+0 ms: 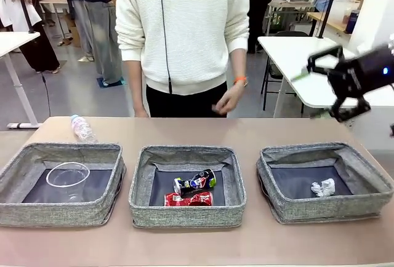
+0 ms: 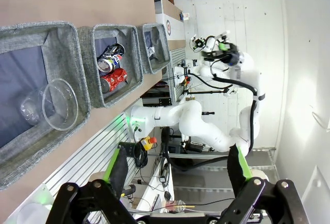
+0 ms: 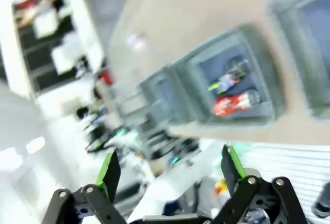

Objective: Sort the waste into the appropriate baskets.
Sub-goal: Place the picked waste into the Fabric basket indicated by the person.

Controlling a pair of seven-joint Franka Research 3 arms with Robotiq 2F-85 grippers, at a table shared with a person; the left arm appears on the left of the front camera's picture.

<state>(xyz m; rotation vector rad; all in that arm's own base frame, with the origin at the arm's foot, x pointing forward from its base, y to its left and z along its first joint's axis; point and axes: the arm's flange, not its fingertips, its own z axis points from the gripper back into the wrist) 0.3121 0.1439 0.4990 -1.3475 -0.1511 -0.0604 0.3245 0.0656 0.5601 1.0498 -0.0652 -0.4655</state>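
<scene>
Three grey baskets stand in a row. The left basket (image 1: 61, 213) holds a clear plastic cup (image 1: 68, 175). In the middle basket (image 1: 184, 216) lie a dark printed can (image 1: 196, 182) and a crushed red can (image 1: 188, 199). A crumpled paper ball (image 1: 323, 187) rests in the right basket (image 1: 320, 211). A clear bottle (image 1: 82, 128) lies on the table behind the left basket. My right gripper (image 1: 329, 85) hangs open and empty, high above the right basket; its blurred wrist view shows its open gripper (image 3: 170, 167) and both cans (image 3: 229, 92). My left gripper (image 2: 178, 167) is open and empty, off the table's side, with the cup (image 2: 56, 105) far ahead.
A person stands at the far edge behind the middle basket, one hand (image 1: 229, 101) hanging near the table. A strip of bare table (image 1: 197, 131) runs behind the baskets. White tables (image 1: 295, 58) stand farther back on the right.
</scene>
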